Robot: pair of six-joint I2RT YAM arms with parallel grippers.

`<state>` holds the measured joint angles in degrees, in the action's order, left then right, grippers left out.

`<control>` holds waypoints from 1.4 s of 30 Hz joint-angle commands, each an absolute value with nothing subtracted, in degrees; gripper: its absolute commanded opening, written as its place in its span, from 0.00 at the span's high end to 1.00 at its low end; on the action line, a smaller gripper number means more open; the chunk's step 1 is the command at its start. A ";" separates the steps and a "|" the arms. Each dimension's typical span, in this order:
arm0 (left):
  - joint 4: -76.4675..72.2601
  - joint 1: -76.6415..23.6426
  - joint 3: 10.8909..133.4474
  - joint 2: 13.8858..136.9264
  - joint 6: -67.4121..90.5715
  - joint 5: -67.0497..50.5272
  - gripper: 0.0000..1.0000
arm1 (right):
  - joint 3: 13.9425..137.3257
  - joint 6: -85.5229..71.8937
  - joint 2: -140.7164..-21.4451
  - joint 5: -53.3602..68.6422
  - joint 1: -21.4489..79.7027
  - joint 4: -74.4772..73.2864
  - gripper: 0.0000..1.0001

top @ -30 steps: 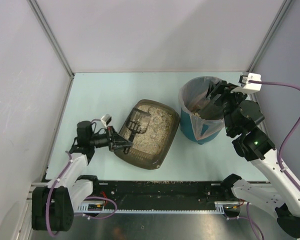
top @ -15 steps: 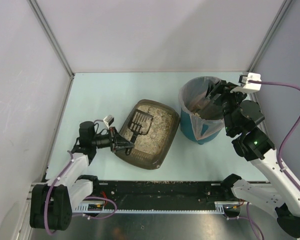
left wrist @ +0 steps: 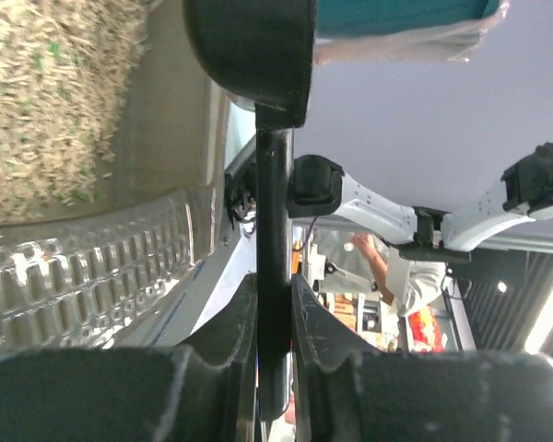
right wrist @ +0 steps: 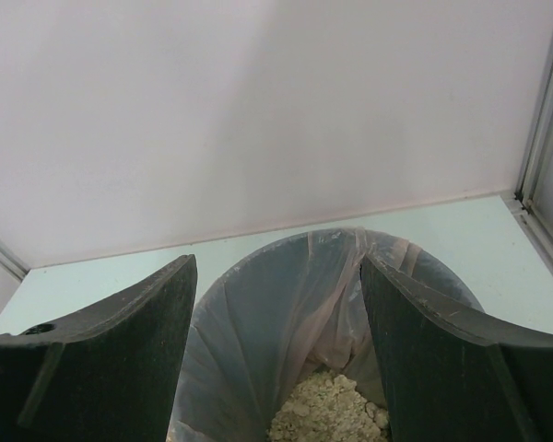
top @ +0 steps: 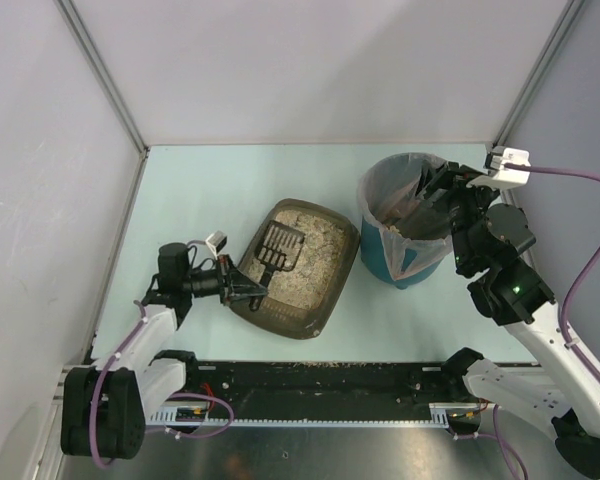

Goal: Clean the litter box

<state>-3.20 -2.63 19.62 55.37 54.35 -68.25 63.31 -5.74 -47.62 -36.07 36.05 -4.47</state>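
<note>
The dark brown litter box [top: 320, 305] lies at mid-table with beige grainy litter [top: 315, 255] inside. My left gripper [top: 246, 291] sits at the box's left rim, shut on the handle of a black slotted scoop [top: 278, 245] whose head rests over the litter. In the left wrist view the scoop handle [left wrist: 275, 230] runs straight up from between the jaws of the left gripper [left wrist: 275, 308], with litter [left wrist: 46, 92] at the upper left. My right gripper [top: 427, 198] hangs over the teal bin [top: 405, 262], open, nothing between its fingers.
The bin's clear bag liner [right wrist: 295, 313] holds pale litter clumps [right wrist: 327, 414] at its bottom. The right gripper [right wrist: 276, 354] frames the bin's opening. White walls with metal posts [top: 105, 80] close in the back and sides. The arm bases stand along the near rail [top: 320, 385].
The scoop head has hardly moved over the litter, nor has the left gripper. The right arm has edged a little to the right.
</note>
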 commanded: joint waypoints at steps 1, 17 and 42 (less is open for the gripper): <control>-5.18 -2.01 21.70 55.63 53.87 -67.59 1.00 | 63.46 -5.71 -47.29 -37.53 36.30 -2.99 0.24; -2.72 -2.82 20.66 52.66 53.60 -66.55 1.00 | 63.37 -6.94 -46.85 -36.83 36.30 -4.92 0.24; -0.61 -7.03 22.15 53.19 56.32 -61.97 1.00 | 63.37 -8.26 -46.14 -37.09 36.47 -5.53 0.25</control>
<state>0.51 -6.26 20.71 55.29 53.43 -64.38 63.31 -7.51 -46.52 -36.80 36.16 -6.85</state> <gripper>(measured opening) 0.188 0.754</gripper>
